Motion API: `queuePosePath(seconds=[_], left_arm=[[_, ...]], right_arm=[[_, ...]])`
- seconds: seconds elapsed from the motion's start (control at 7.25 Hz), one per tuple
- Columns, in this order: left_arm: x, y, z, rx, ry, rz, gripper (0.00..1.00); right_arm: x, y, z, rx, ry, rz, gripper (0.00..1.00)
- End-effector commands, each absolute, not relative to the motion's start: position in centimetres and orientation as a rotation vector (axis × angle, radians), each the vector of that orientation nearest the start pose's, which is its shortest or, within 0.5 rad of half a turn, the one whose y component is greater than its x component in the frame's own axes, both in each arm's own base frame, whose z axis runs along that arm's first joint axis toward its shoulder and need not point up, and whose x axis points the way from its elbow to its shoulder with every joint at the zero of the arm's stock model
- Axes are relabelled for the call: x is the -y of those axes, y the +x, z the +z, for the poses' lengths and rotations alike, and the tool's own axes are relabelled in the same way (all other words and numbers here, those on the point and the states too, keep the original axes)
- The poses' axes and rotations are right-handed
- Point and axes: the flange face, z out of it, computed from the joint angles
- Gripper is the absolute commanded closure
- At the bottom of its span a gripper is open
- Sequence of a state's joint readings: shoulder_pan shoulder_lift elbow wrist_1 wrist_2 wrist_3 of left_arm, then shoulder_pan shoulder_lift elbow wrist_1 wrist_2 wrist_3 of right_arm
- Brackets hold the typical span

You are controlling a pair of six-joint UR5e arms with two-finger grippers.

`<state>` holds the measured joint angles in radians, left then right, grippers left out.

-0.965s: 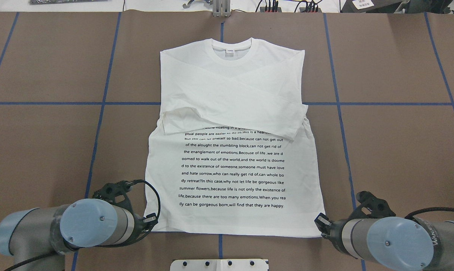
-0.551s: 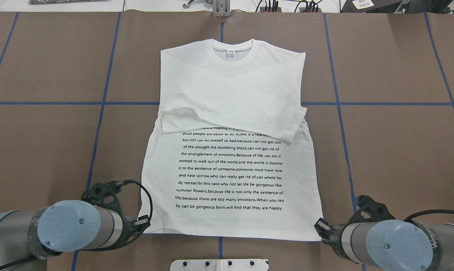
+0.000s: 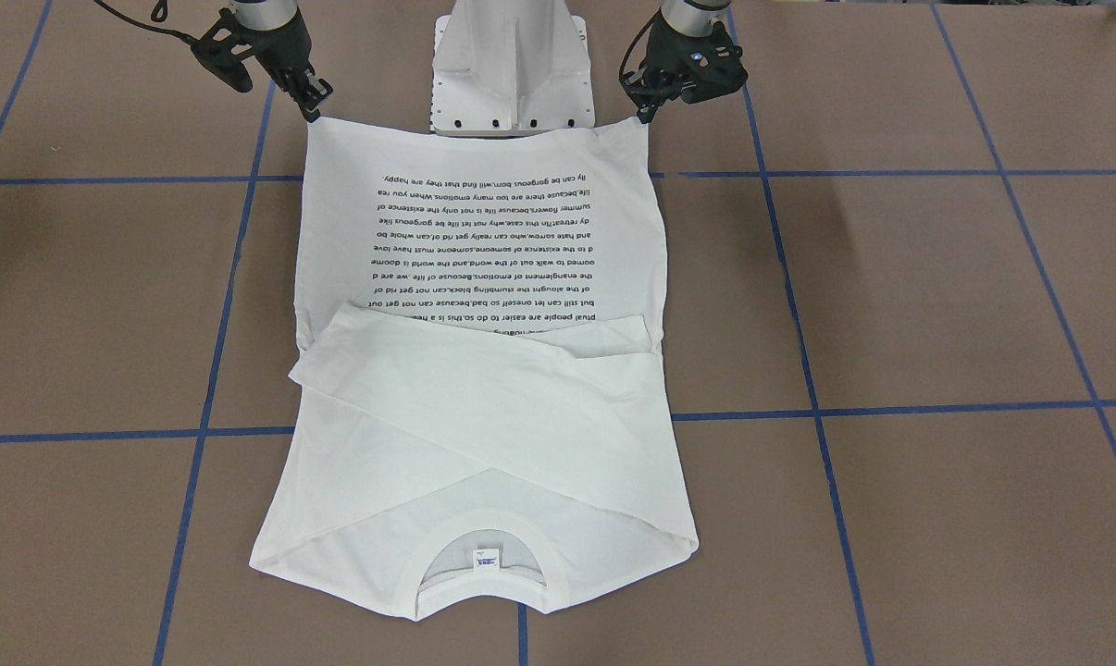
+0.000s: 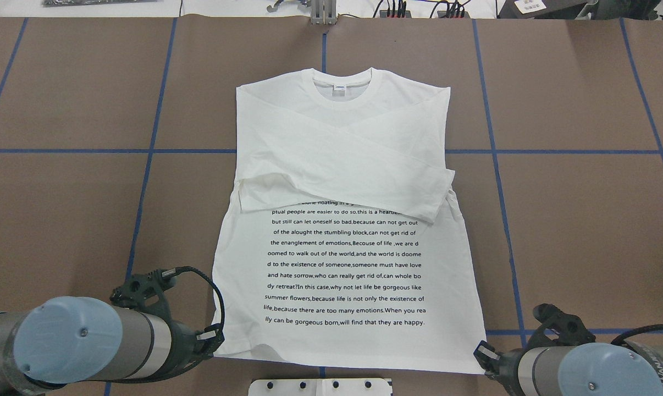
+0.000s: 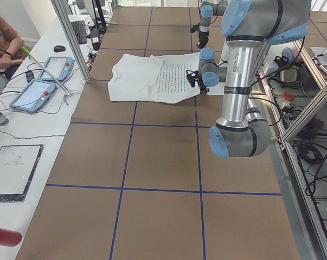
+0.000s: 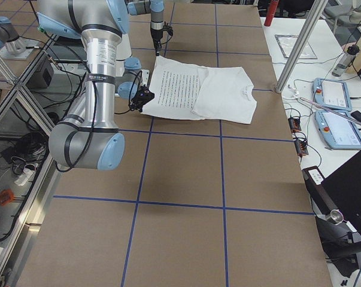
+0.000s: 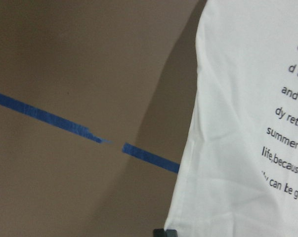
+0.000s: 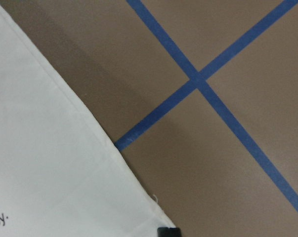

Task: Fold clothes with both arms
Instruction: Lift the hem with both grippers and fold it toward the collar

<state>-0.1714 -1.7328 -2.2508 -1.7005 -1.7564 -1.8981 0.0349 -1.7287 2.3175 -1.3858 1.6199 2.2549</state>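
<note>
The white T-shirt (image 4: 342,165) lies flat in the middle of the brown table (image 4: 584,220), printed side up, with its collar (image 4: 342,91) at the far end and its hem on the robot's side. Both long sleeves (image 4: 364,176) are folded across the chest and cross each other, covering the top line of the black text (image 4: 345,264).

The left gripper (image 4: 213,336) is pinched on the hem's left corner, and the right gripper (image 4: 482,352) is closed on the right corner. In each wrist view the cloth runs right down to a black fingertip. The hem hangs a little off the table between them.

The white pedestal base (image 3: 512,65) sits between the 2 grippers, and the front view shows the hem overlapping its edge. Blue tape lines (image 4: 144,181) grid the table, and one passes under the shirt.

Past the far edge is a white bench with 2 blue tablets (image 5: 36,92), a metal post (image 5: 71,38) and cables. An operator in an orange shirt (image 5: 3,43) sits there, well apart from the cloth.
</note>
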Motion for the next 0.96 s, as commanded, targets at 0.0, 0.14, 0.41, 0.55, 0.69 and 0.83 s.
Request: queuePosePath(seconds=[0.0,0.14,0.41,0.55,0.69,0.83], left_arm=[[19.0,40.6,20.7,-1.095,-0.268,-0.377,1.00],[21.0,40.2,18.9,-1.142,-0.238,-0.407,1.00],[26.7,42.2,16.6,-1.174,-0.135,-0.438,1.00],[29.2,43.3,16.0,-1.171,-0.069,-0.413,1.00],[32.4,42.4,15.9,-1.169,-0.002,-0.417,1.00],[34.9,41.1,16.0,-1.166,0.060,-0.415,1.00]], right_arm=[[15.7,-36.0,33.8,0.795,-0.297,0.696,1.00],[18.0,-34.9,33.1,0.822,-0.278,0.747,1.00],[22.7,-34.2,32.1,0.867,-0.269,0.765,1.00],[26.9,-33.7,30.8,0.919,-0.230,0.714,1.00],[32.0,-33.1,30.5,0.891,-0.233,0.749,1.00],[36.3,-33.5,28.3,0.875,-0.182,0.705,1.00]])
